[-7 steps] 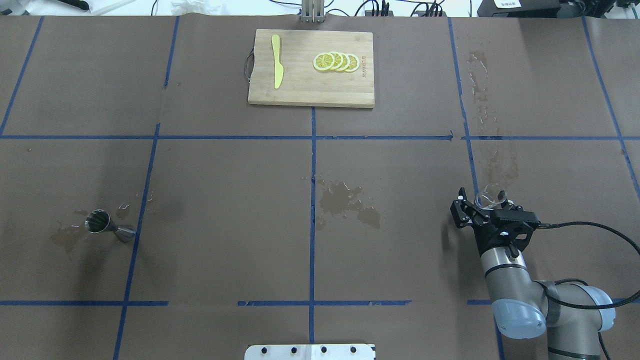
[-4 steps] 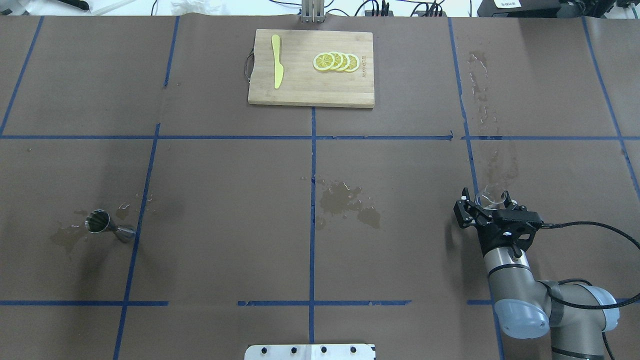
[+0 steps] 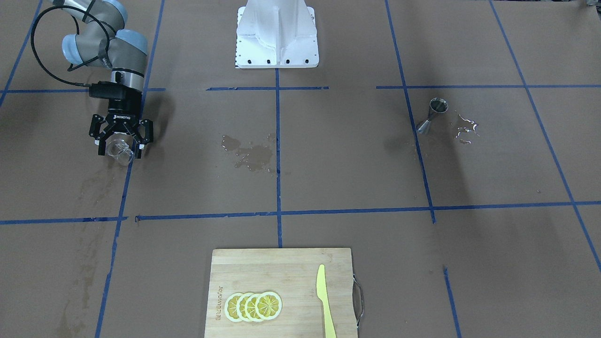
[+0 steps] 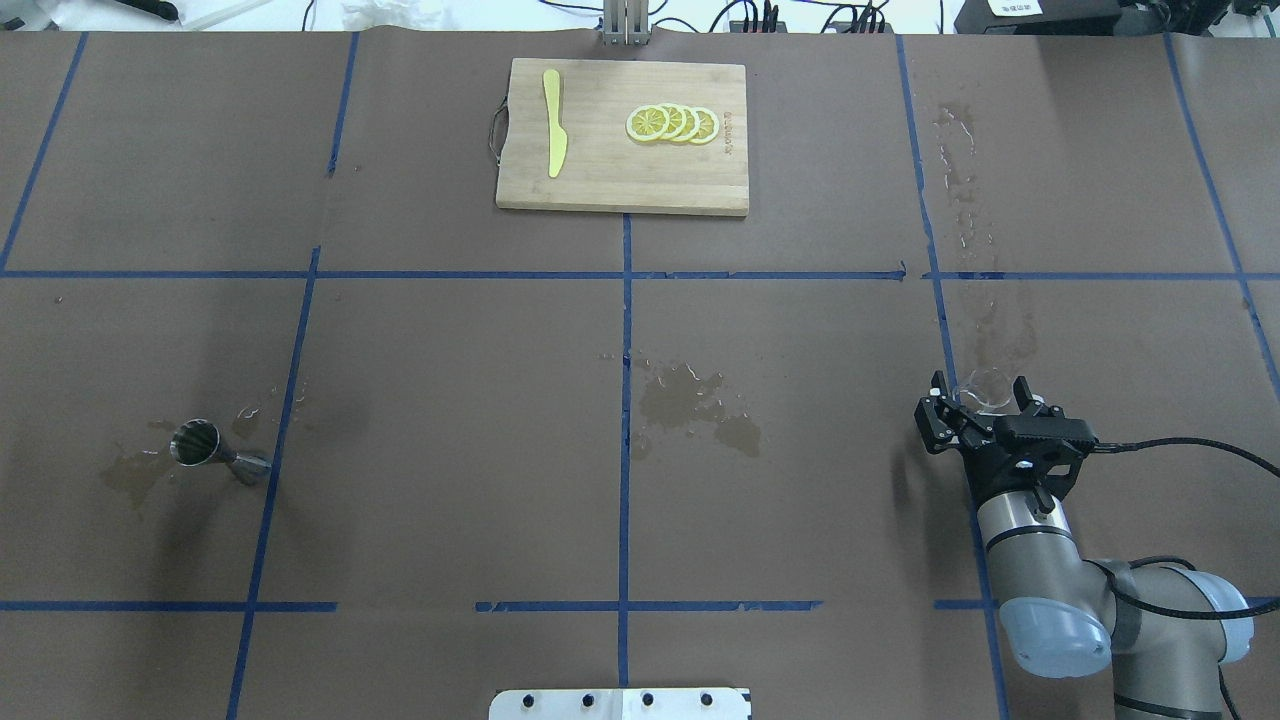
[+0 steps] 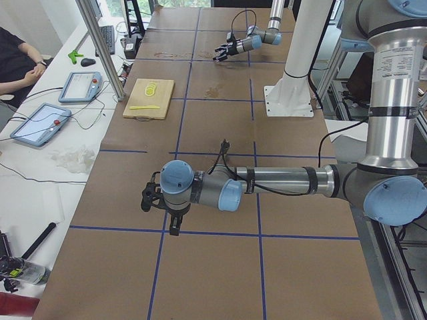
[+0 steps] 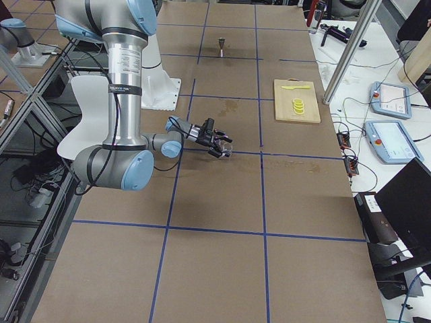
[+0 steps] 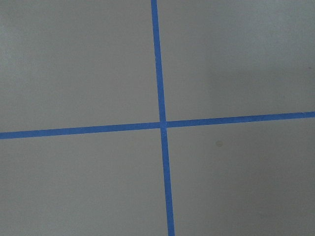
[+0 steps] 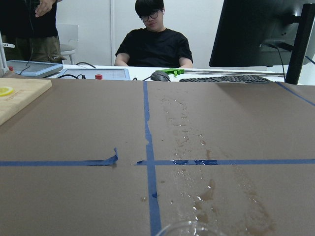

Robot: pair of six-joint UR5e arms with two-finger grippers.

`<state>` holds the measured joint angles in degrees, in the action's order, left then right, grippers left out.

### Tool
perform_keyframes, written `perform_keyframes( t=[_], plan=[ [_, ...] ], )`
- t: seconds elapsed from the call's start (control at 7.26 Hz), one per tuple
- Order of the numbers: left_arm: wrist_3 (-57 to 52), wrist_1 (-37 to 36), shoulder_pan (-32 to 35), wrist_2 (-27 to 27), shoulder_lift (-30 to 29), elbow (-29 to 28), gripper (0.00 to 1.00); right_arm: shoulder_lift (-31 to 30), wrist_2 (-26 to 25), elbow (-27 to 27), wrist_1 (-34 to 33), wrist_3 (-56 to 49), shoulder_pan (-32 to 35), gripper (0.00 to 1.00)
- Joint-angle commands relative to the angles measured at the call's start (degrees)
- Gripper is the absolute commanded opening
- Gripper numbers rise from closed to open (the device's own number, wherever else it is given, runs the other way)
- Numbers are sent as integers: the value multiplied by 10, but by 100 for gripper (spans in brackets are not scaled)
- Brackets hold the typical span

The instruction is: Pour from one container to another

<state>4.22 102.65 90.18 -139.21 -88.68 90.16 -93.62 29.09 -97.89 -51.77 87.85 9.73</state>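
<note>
Table: brown paper, blue tape grid.

Near arm (left) reaches in from the right and hangs high over the near part of the table. Left gripper sits at its left end, well above the paper; finger spacing is not readable here.

Far arm (right) is small, at the far end. Right gripper is low over the table, too small to judge.

Cutting board lies left of centre with lemon slices and a yellow knife on it. A wet patch lies to its right, and a white pedestal further right.

Side bench, left: two teach pendants and a seated operator.
</note>
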Motion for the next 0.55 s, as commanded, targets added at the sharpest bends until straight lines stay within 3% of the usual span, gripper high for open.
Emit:
perform_keyframes(
  t=[0.0,0.41],
  plan=[
    [0,0,0,0,0,0,100,-28,-3,-45,0,-20,1,100],
    [0,0,0,0,0,0,100,-34,2,-79,-1,-55,9,100]
  ],
)
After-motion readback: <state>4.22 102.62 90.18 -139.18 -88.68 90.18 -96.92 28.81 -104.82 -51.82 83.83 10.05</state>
